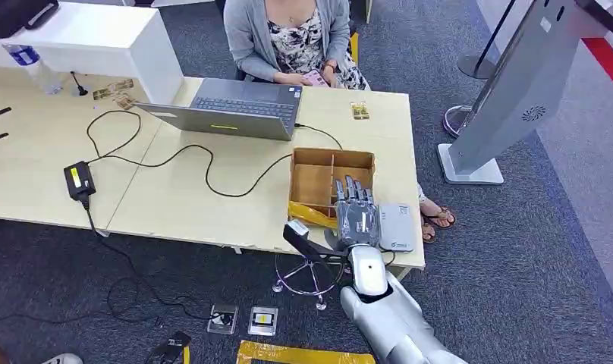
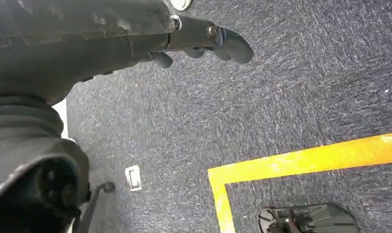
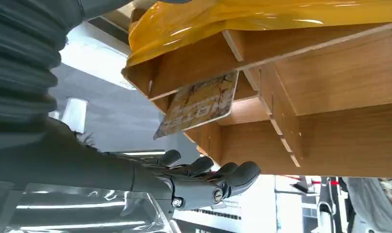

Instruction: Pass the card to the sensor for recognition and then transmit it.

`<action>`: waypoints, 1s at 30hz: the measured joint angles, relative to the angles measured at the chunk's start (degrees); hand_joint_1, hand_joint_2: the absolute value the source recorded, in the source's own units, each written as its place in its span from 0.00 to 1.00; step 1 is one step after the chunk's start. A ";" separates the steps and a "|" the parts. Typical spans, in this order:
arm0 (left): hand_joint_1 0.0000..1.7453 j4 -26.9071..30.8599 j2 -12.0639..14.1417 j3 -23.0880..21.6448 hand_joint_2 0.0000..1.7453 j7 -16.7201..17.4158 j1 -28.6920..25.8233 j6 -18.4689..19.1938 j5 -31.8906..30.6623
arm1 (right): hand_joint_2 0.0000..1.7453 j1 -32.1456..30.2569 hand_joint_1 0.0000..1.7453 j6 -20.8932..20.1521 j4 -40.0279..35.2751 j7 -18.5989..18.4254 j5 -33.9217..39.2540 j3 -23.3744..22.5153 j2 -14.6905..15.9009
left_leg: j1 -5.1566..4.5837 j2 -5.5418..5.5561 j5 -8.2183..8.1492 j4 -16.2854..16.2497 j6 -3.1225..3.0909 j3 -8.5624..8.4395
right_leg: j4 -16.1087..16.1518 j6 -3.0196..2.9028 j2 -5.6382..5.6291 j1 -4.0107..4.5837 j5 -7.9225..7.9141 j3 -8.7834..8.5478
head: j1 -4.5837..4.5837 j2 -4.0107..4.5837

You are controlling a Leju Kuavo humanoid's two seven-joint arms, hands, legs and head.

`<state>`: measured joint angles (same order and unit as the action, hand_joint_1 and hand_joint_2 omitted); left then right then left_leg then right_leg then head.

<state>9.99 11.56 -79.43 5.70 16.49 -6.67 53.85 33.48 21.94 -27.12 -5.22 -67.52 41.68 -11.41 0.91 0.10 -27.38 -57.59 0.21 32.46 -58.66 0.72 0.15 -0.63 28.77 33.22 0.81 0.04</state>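
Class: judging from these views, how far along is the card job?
Nothing looks finished. The card sits in the divided wooden box. The right hand hovers at the box, fingers apart, holding nothing. Left: grasp the card, present it at the grey sensor, then pass it on.

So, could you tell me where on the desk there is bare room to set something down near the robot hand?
The widest bare patch of desk lies between the black cable and the near edge, left of the wooden box. Another lies behind the box, right of the laptop. It is crowded around the right robot hand, between the box and the grey sensor.
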 joint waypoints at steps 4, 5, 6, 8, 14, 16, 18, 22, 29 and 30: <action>0.00 0.00 0.00 -0.07 0.00 -0.72 -0.45 -0.50 0.77 | 1.00 0.20 0.00 -0.44 0.00 0.02 -0.39 0.00 -0.31 | 0.00 0.00 0.00 0.00 0.00 0.00 | 0.00 0.00 0.00 0.00 0.00 0.00 | 0.00 0.00; 0.00 0.00 0.00 -0.07 0.00 -0.90 -0.60 -0.52 0.81 | 1.00 0.21 0.00 -0.50 0.00 0.00 -0.50 0.00 -0.37 | 0.00 0.00 0.00 0.00 0.00 0.00 | 0.00 0.00 0.00 0.00 0.00 0.00 | 0.02 0.00; 0.00 0.00 0.00 -0.07 0.00 -0.96 -0.75 -0.55 0.83 | 1.00 0.21 0.00 -0.50 0.00 0.00 -0.57 0.00 -0.44 | 0.00 0.00 0.00 0.00 0.00 0.00 | 0.00 0.00 0.00 0.00 0.00 0.00 | 0.00 0.00; 0.00 0.00 0.00 -0.07 0.00 -1.07 -0.97 -0.59 0.90 | 1.00 0.26 0.00 -0.50 0.00 0.00 -0.57 0.00 -0.44 | 0.00 0.00 0.00 0.00 0.00 0.00 | 0.00 0.00 0.00 0.00 0.00 0.00 | 0.00 0.02; 0.00 0.00 0.00 -0.07 0.00 -1.60 -1.47 -0.70 1.51 | 1.00 0.55 0.00 -0.39 0.00 -0.48 -0.52 0.00 -0.42 | 0.00 0.00 0.00 0.00 0.00 -0.01 | 0.00 0.00 0.00 0.00 0.00 0.00 | 0.00 0.00; 0.00 0.00 0.00 -0.07 0.00 -1.97 -1.72 -0.59 1.55 | 1.00 0.82 0.00 -0.31 0.00 -0.63 -0.50 0.00 -0.13 | 0.00 0.00 0.00 0.00 0.00 -0.01 | 0.01 0.00 0.00 0.00 0.00 0.01 | 0.00 0.00; 0.00 0.00 0.02 -0.07 0.00 -2.08 -1.80 -0.46 1.51 | 1.00 1.07 0.00 -0.28 0.00 -0.92 -0.54 0.00 0.15 | 0.00 0.00 0.00 0.00 0.00 -0.01 | 0.00 0.00 0.00 0.00 0.00 0.01 | 0.02 0.00; 0.00 0.00 0.17 -0.07 0.00 -2.10 -1.79 -0.07 1.38 | 1.00 1.60 0.00 -0.41 0.00 -1.38 -0.74 0.00 0.61 | 0.00 0.00 0.00 0.00 0.00 -0.01 | 0.00 0.00 0.00 0.00 0.00 0.01 | 0.00 0.02; 0.00 0.00 0.35 -0.07 0.00 -2.10 -1.76 0.18 0.90 | 1.00 2.43 0.00 -0.90 0.02 -2.30 -0.98 -0.02 1.44 | 0.00 0.00 0.00 0.00 0.00 -0.01 | 0.01 0.00 -0.01 0.00 0.00 0.02 | 0.02 0.00; 0.00 0.00 0.37 -0.07 0.00 -2.10 -1.75 0.22 0.85 | 1.00 2.68 0.00 -1.05 0.06 -2.32 -0.98 -0.04 1.64 | 0.00 0.00 0.00 -0.01 0.00 -0.02 | 0.01 0.00 -0.01 0.00 0.00 0.02 | 0.00 0.00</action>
<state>9.99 11.93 -79.49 3.61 14.74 -6.45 54.71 36.16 20.90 -27.06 -7.54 -68.50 41.64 -9.77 0.90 0.09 -27.38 -57.60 0.21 32.45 -58.66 0.72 0.14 -0.63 28.77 33.24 0.81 0.05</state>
